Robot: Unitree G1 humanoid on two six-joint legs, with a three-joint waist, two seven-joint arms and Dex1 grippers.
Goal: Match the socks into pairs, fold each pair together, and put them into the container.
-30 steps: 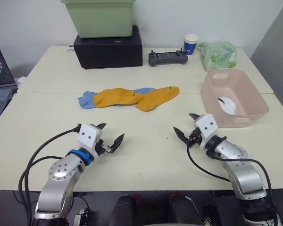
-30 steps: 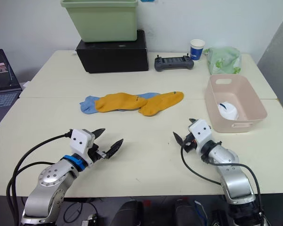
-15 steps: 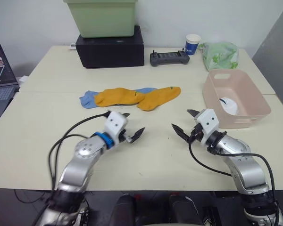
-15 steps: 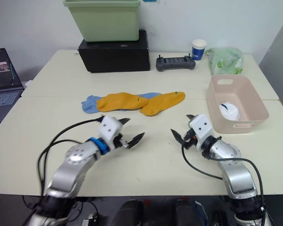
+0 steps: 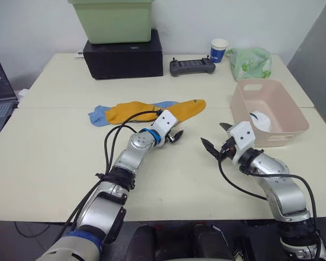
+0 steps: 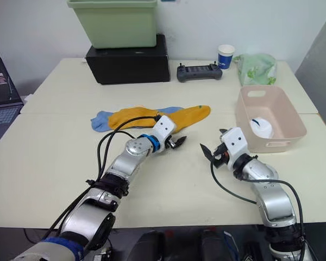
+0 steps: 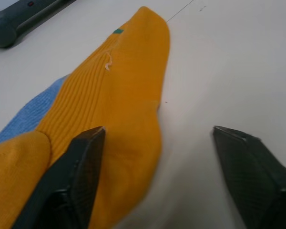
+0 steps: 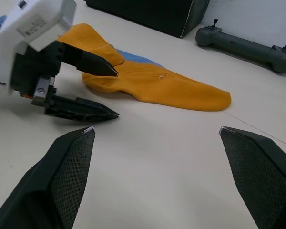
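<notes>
Here, left end effector [image 5: 175, 135] spread wide at mustard sock [image 5: 186, 110], right end effector [image 5: 216, 137] spread, empty.

- My arms are silver metal, jointed, with black cables looping alongside.
- Left gripper [image 5: 177, 136]: white boxy camera housing, blue collar behind it, black tapered fingers [image 7: 81, 171] with mesh-textured pads.
- Right gripper [image 5: 217, 137]: same white housing, black fingers.
</notes>
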